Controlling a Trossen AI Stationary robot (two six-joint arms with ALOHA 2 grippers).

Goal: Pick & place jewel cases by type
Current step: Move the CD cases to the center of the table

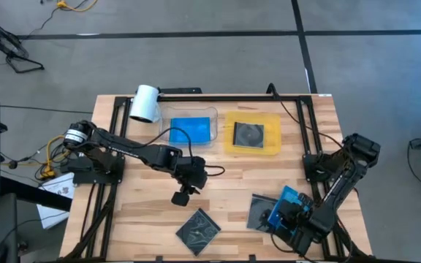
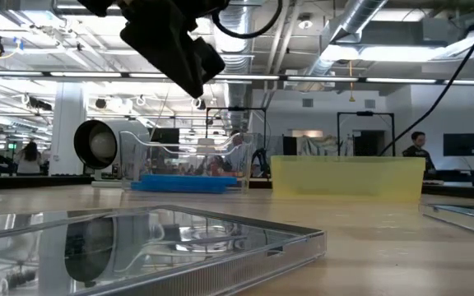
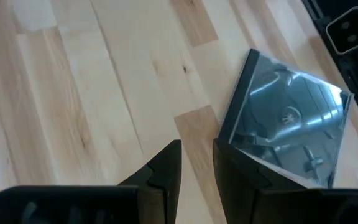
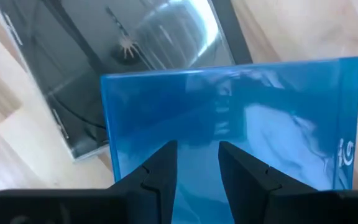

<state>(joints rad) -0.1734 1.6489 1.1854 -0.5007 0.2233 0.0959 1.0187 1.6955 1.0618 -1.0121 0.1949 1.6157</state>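
- Right pincer (image 1: 282, 212) is down near the front right corner of the desk (image 1: 225, 183), and its two fingers (image 4: 160, 171) are a little apart above a blue jewel case (image 4: 241, 124). So that one isn't gripped and lies below the pincer.
- Right under and just past that blue case, a grey-clear jewel case (image 1: 259, 210) lies flat on the desk. The blue one overlaps it in the wrist view.
- Left pincer (image 1: 182, 196) hangs over the middle of the desk, with nothing between the fingers (image 3: 166, 168). They're only a narrow gap apart, so pretty much closed but not touching.
- Just ahead of the left pincer, and a bit to one side, another grey-clear jewel case (image 1: 198, 229) lies flat near the front edge of the desk, turned at an angle. The pincer is apart from it.
- Well behind the left pincer, toward the back of the desk, a clear tray (image 1: 189, 130) holds blue jewel cases (image 1: 190, 131).
- Beside it is a yellow tray (image 1: 272, 131) with a grey-clear case and dark disc (image 1: 248, 134) inside.
- A white cylinder thing (image 1: 144, 103) lies at the back left by the clear tray.
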